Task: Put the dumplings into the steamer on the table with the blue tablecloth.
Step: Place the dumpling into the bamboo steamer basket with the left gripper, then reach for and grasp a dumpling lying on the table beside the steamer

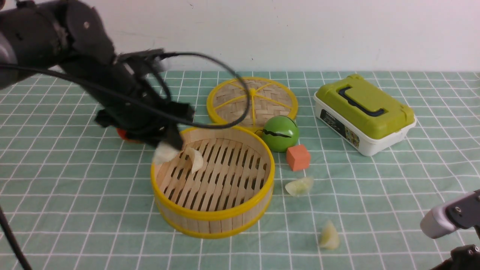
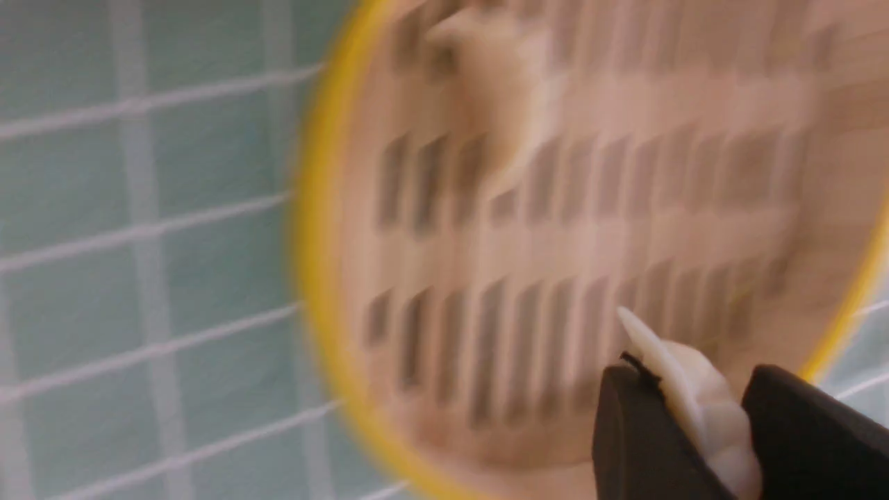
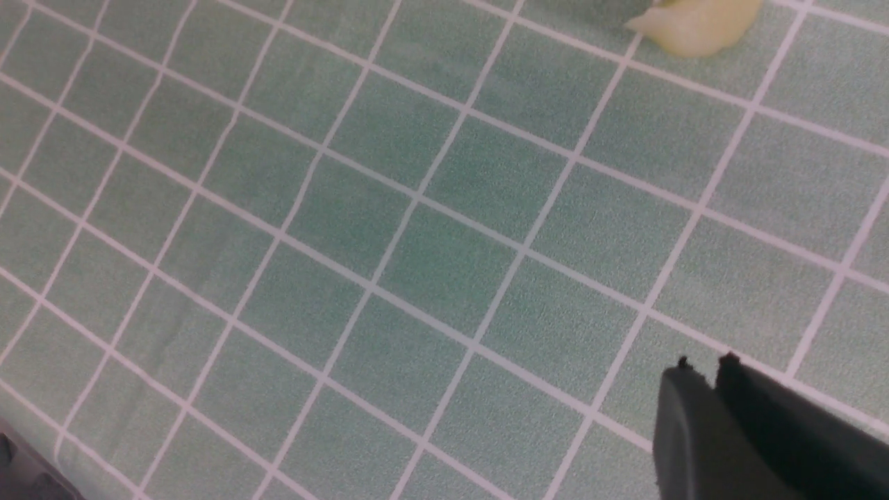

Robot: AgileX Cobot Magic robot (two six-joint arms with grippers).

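My left gripper [image 1: 169, 147] hangs over the left rim of the steamer [image 1: 212, 216] and is shut on a white dumpling [image 1: 164, 153]. In the left wrist view that dumpling [image 2: 701, 403] sits pinched between the two black fingers of the gripper [image 2: 694, 378], above the blurred steamer floor [image 2: 555, 229]. A second dumpling [image 1: 195, 159] lies inside the steamer on the slats. Two more dumplings [image 1: 299, 186] [image 1: 329, 235] lie on the blue tablecloth [image 1: 75, 195] to the steamer's right. My right gripper [image 3: 706, 362] is shut and empty, low over the cloth, with one dumpling [image 3: 694, 24] ahead of it.
The steamer's flat woven lid [image 1: 252, 101] lies behind it. A green ball [image 1: 280, 133] and an orange cube [image 1: 298, 157] stand at the steamer's right. A green-lidded white box [image 1: 363, 112] sits at the back right. A red object [image 1: 122, 134] peeks from behind my left arm.
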